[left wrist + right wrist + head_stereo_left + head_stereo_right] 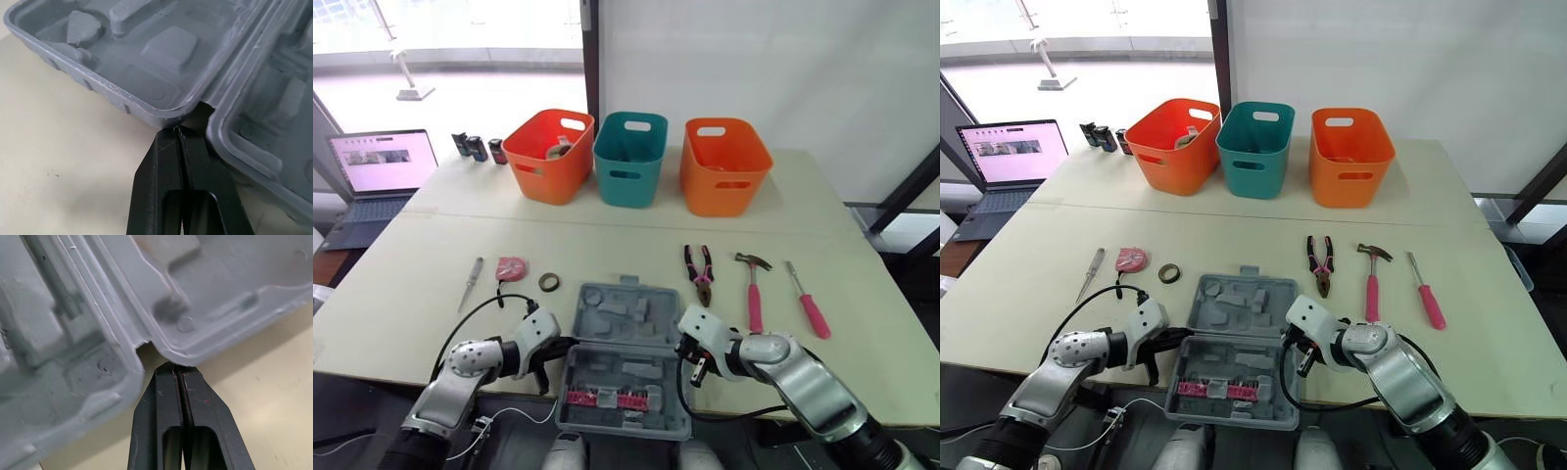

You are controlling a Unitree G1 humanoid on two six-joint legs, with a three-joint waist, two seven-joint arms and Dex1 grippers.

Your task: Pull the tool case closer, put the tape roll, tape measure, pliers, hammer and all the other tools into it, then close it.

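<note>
The grey tool case [625,333] lay wide open at the near edge of the table [871,333], right in the middle, lid half flat on the far side and tray half hanging close to the table's front edge, and a strip of red bits [605,399] sat in that near half. Both arms were down at the case's hinge line, one on each side! The left gripper [177,133] had its jaws pressed fully together with nothing between them, tips tucked against the notch where the two halves meet on the case's left side. The right gripper [179,368] mirrored it at the notch on the right, jaws likewise closed tight and empty, tips right at the rim. Out beyond the case, the tools waited in a loose row on the table. To the right, well apart from the case: the pliers [701,275] with pink and black handles, then the hammer [754,292] with its pink grip, then a pink-handled screwdriver [809,304], each lying flat and separate. To the left: the small dark tape roll [549,282] nearest the case's far corner, the red tape measure [512,266] just beside it, and a slim silver tool [472,282] farther out. Along the back of the table stood three baskets, an orange basket [543,162], a teal basket [628,166] and a second orange basket [726,174], with a few small dark containers [476,148] to their left, and an open laptop [380,176] beyond the table's left side
</note>
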